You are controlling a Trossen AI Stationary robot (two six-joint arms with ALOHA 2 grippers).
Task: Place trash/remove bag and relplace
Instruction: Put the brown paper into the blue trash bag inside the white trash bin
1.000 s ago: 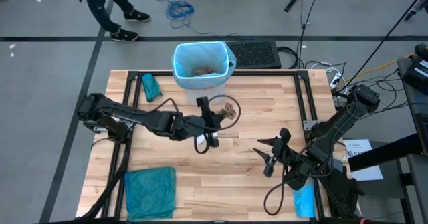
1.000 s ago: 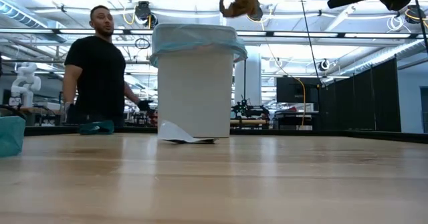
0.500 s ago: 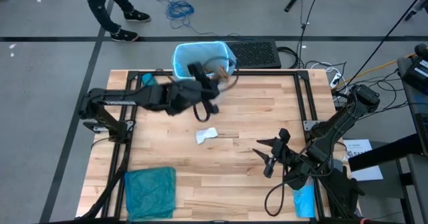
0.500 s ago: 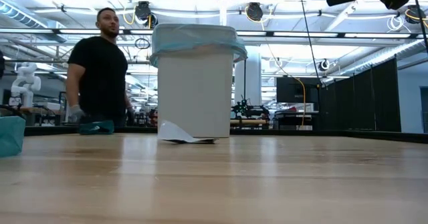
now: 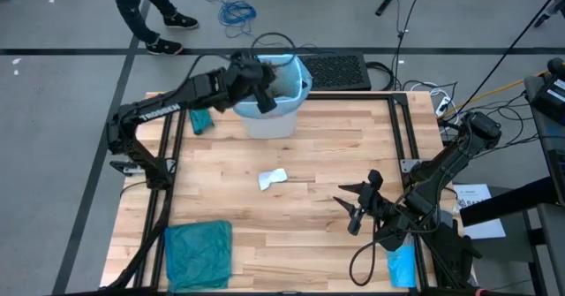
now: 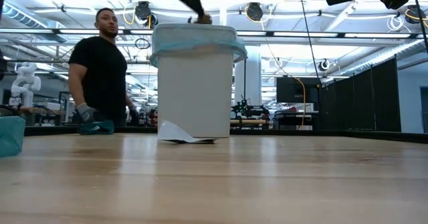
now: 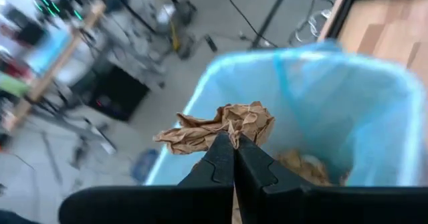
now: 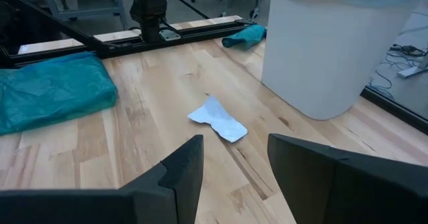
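Observation:
A white bin (image 6: 194, 90) lined with the light blue bag (image 7: 321, 97) stands at the table's far edge, middle. My left gripper (image 7: 233, 145) hangs over its open mouth, shut on a crumpled brown paper scrap (image 7: 221, 125). In the high view that gripper (image 5: 267, 100) covers the bin's left part. More brown scraps (image 7: 301, 165) lie inside the bag. My right gripper (image 5: 353, 209) waits open over the table's near right, holding nothing. My left gripper pinches an edge fold of the brown scrap (image 7: 231, 134) between its two fingertips. The fingers slant downward toward the bin from the table's left. The scrap sticks out beyond the fingertips, lifted clear above the bag's open mouth (image 6: 202, 19).
A small white scrap (image 5: 272, 179) lies mid-table. A folded teal bag (image 5: 199, 254) lies at the near left and a smaller teal bundle (image 5: 199, 115) left of the bin. A person (image 6: 100, 70) stands beyond the table's far edge. A keyboard (image 5: 335, 71) sits to the right of the bin, beyond the table's far edge.
My left gripper has gone up and toward the table's far edge, from mid-table to above the bin, carrying the brown scrap clear of the table. The white scrap it had hidden now shows on the table.

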